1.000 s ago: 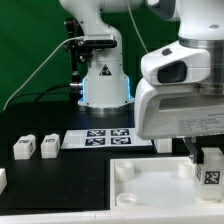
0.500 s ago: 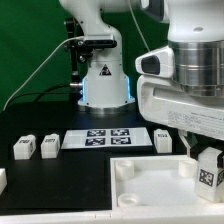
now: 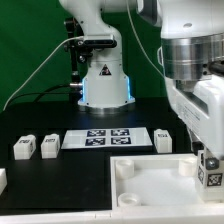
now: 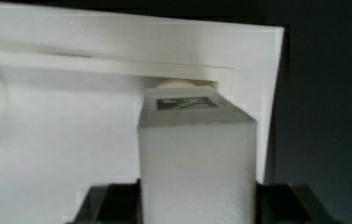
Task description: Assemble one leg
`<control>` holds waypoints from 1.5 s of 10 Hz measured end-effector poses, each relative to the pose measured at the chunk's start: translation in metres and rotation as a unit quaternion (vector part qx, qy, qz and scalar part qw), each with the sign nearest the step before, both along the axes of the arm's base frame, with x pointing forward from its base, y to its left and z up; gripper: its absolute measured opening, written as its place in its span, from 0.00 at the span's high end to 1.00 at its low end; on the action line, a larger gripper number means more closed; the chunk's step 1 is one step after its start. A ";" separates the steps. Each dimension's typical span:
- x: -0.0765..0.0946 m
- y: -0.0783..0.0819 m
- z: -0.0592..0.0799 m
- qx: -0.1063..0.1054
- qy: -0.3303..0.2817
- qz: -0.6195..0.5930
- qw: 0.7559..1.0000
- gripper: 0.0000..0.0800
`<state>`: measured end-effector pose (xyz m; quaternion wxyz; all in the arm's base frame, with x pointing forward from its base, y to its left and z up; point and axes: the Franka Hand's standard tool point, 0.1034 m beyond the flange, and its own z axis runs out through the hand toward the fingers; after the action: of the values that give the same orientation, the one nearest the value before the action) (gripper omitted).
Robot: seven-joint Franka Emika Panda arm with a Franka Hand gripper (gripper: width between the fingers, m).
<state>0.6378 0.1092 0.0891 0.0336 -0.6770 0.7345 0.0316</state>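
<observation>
The pincer is clamped on the leg. The small white block hangs directly under it, at about four o'clock in the exterior view, with its black-and-white tag facing the camera. The leg sits at the three o'clock edge of the large white panel, just beside the raised corner socket there. From this angle I cannot tell whether the two touch.

The wrist view gives what the exterior one hides: the leg runs lengthwise out from between the two dark fingers, and its far end meets a corner of the panel (a narrow shadow marks the join).

Only the exterior view shows the rest of the black worktop. The marker board lies near the centre, two spare blocks stand at nine o'clock, and another stands at the board's three o'clock end.
</observation>
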 end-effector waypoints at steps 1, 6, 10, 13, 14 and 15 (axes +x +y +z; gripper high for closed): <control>-0.001 0.000 0.000 0.000 -0.001 -0.020 1.000 0.64; 0.002 0.002 -0.001 -0.003 -0.019 0.088 0.996 0.24; 0.002 0.013 -0.002 -0.009 -0.046 0.353 0.934 0.19; 0.001 0.012 -0.003 -0.016 -0.054 0.510 0.858 0.19; -0.001 0.011 -0.006 -0.023 -0.053 0.612 0.789 0.19; -0.002 0.011 -0.005 -0.020 -0.049 0.666 0.744 0.19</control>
<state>0.6355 0.1199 0.0836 0.0268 -0.9951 0.0949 -0.0022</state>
